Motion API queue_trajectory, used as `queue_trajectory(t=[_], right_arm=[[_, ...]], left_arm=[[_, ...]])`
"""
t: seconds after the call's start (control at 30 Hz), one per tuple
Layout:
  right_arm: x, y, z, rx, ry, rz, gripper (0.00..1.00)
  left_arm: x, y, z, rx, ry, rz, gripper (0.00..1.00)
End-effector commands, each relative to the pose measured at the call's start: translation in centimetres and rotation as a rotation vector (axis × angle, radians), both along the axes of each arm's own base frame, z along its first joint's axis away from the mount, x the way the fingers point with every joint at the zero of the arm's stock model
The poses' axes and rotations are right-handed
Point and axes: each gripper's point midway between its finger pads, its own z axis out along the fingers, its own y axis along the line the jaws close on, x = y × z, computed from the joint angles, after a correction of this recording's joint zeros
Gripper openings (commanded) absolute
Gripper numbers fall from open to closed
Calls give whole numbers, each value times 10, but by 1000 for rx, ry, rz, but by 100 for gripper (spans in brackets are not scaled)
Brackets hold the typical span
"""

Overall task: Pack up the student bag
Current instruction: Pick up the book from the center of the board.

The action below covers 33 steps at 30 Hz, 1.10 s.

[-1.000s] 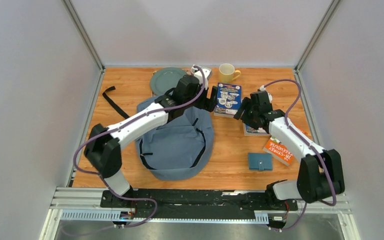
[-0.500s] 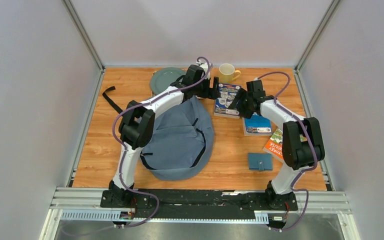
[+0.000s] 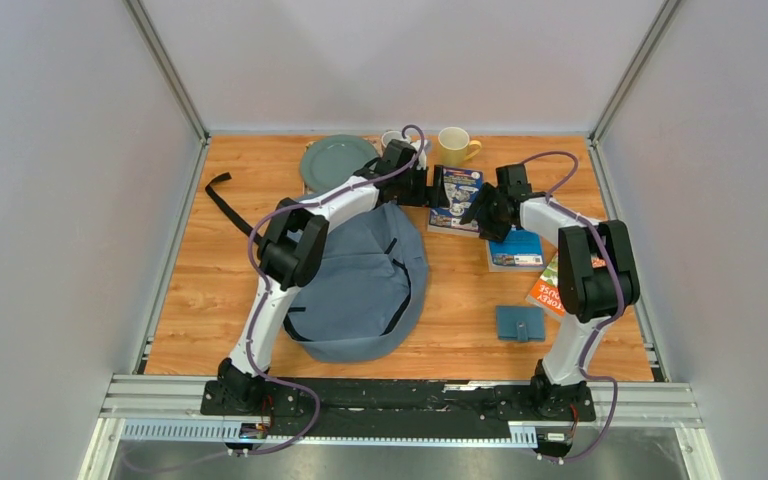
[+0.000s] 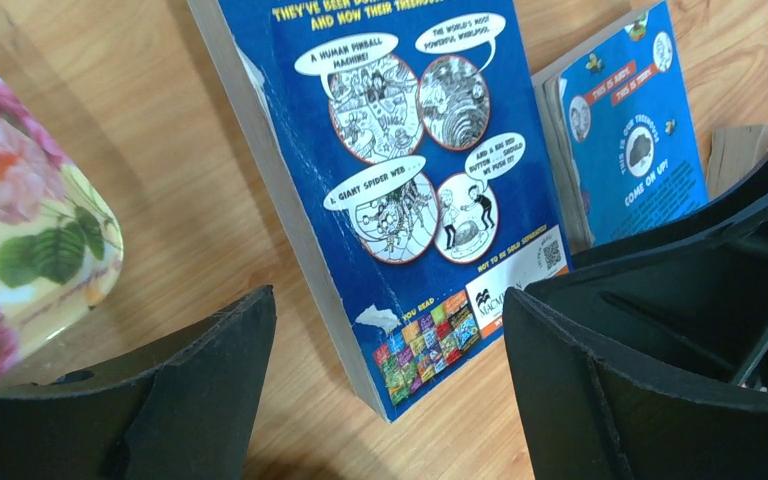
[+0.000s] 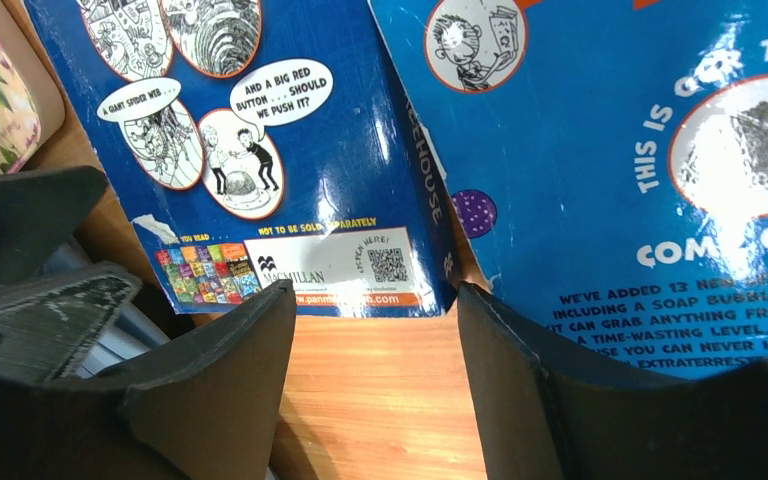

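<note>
**Jaws apart on both grippers; one book flanked; bag not yet filled**

- Left gripper (image 4: pixel 390 330): jaws wide apart, nothing clamped. It sits low over the left edge of the blue comic book (image 3: pixel 457 198).
- Right gripper (image 5: pixel 375 300): jaws apart, nothing clamped. It sits at the same book's right corner.
- Student bag (image 3: pixel 360 280): lies flat on the table (image 3: pixel 230 300), left of centre and just beside the comic book. Whether its main zip is open cannot be told.
- Items lying outside the bag: second blue book (image 3: pixel 516 250), orange book (image 3: pixel 552 292), teal wallet (image 3: pixel 520 322), yellow mug (image 3: pixel 453 146), floral cup (image 4: pixel 20 230), grey-green plate (image 3: pixel 336 160).
- Progress, by judgement: early. Nothing shows inside the bag and the comic book is flanked but not gripped. All packing appears left to do.
</note>
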Motion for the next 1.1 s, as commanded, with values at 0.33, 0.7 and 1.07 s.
queue_trajectory(t=[0.33, 0.7, 1.07], right_arm=[[15, 7, -1, 47, -28, 32, 64], [13, 10, -2, 61, -23, 38, 64], [13, 15, -3, 90, -21, 52, 64]], left_arm=[[-23, -37, 16, -136, 90, -90, 86], [-33, -48, 31, -179, 73, -130, 45], [-46, -55, 18, -232, 150, -170, 55]])
